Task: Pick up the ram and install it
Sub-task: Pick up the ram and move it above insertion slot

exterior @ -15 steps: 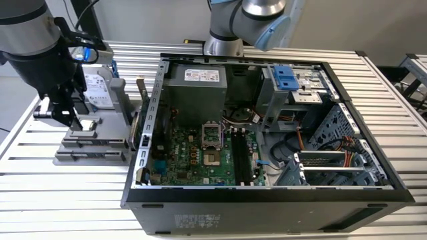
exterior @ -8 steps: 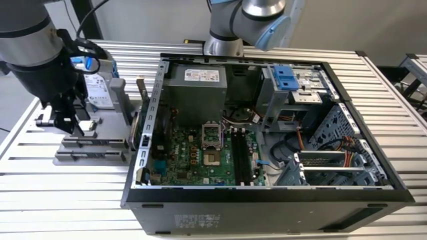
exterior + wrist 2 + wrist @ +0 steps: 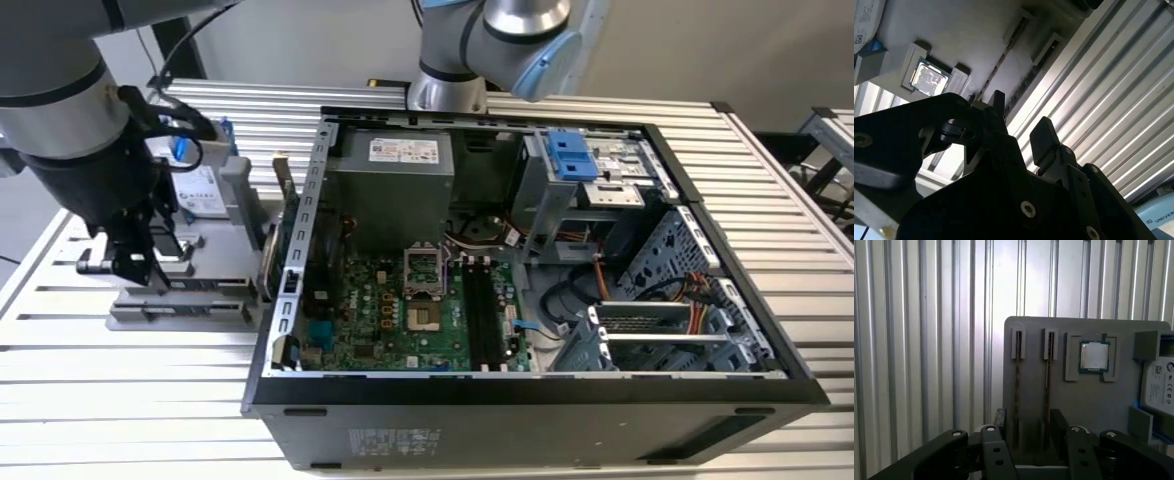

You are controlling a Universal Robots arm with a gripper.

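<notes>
Two ram sticks stand on edge in slots of a grey parts tray (image 3: 1084,400), seen as thin dark strips: one ram stick (image 3: 1017,385) beside the other ram stick (image 3: 1047,385). In the second wrist view the same ram strips (image 3: 1002,57) run across the tray. My gripper (image 3: 1029,421) hangs open just above the tray's near end, its fingers (image 3: 1000,420) standing outside the two sticks, touching neither. In the exterior view the gripper (image 3: 127,262) is over the tray (image 3: 187,300), on the exterior view's left of the open computer case (image 3: 534,390).
On the tray also lie a square silver processor (image 3: 1095,356) and a hard drive (image 3: 1159,385) in a blue frame. Inside the case, black memory slots (image 3: 483,315) run beside the processor socket (image 3: 423,268). A second arm's base (image 3: 447,90) stands behind the case.
</notes>
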